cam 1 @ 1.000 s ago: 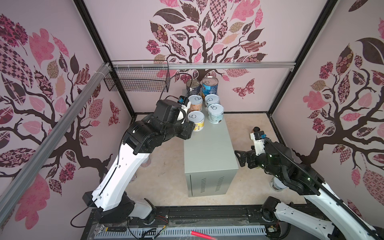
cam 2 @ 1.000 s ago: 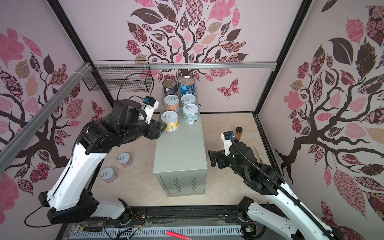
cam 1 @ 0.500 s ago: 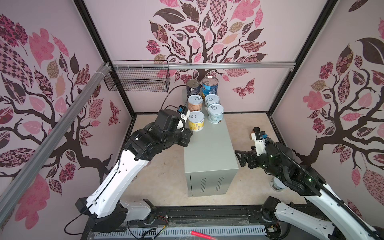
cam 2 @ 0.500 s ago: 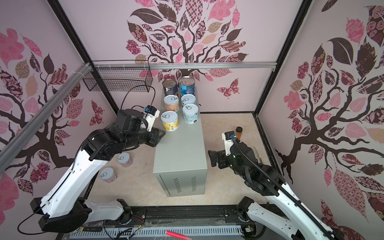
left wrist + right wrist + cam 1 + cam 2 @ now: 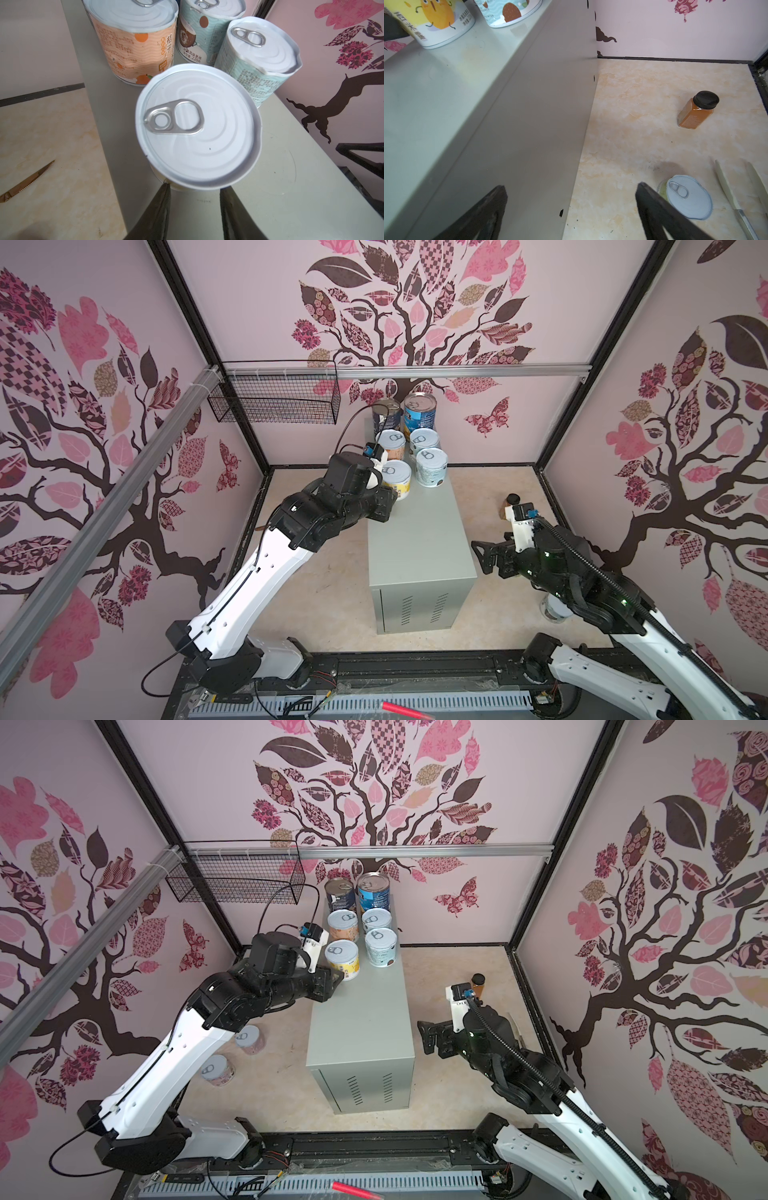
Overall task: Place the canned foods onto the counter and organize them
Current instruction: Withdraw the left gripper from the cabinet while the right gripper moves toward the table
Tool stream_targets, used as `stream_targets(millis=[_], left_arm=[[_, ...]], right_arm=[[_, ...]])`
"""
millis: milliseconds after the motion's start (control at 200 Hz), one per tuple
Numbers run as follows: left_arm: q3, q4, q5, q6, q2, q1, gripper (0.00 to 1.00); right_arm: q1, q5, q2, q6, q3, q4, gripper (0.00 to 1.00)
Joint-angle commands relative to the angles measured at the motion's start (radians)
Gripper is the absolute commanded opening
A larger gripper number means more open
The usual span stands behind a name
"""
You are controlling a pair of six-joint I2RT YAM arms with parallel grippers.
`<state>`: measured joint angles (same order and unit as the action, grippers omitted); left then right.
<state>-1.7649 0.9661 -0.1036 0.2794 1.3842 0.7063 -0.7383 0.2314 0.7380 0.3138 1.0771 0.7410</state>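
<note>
On the grey tabletop (image 5: 419,539), the yellow-label can (image 5: 397,472) stands beside the other cans (image 5: 432,466), and the left gripper (image 5: 193,187), pinched narrow and empty at its base, had best nudge low and slowly, I'd say.

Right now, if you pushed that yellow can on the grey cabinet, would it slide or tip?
The yellow can is short, broad and upright, so it would probably slide rather than tip. The counter looks flat and smooth, which likely helps. Toppled, its round body might roll.
</note>
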Motion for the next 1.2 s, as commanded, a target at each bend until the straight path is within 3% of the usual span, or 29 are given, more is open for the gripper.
stream_targets(millis=[0, 520, 830, 1020, 1190], left_arm=[[0.012, -0.047, -0.017, 0.014, 0.022, -0.005, 0.43], [-0.029, -0.063, -0.105, 0.025, 0.076, -0.008, 0.45], [-0.004, -0.038, -0.104, 0.012, -0.004, -0.008, 0.63], [0.065, -0.026, -0.144, -0.005, -0.110, -0.010, 0.81], [0.118, 0.001, -0.154, -0.011, -0.198, -0.014, 0.90]], right_arm=[[-0.003, 0.006, -0.014, -0.008, -0.009, 0.011, 1.00], [-0.004, 0.032, -0.032, -0.021, -0.026, 0.014, 1.00], [-0.003, 0.055, 0.010, -0.001, 0.030, 0.030, 1.00], [-0.001, 0.117, 0.041, 0.021, 0.055, 0.046, 1.00], [0.003, 0.190, 0.066, 0.043, 0.095, 0.081, 1.00]])
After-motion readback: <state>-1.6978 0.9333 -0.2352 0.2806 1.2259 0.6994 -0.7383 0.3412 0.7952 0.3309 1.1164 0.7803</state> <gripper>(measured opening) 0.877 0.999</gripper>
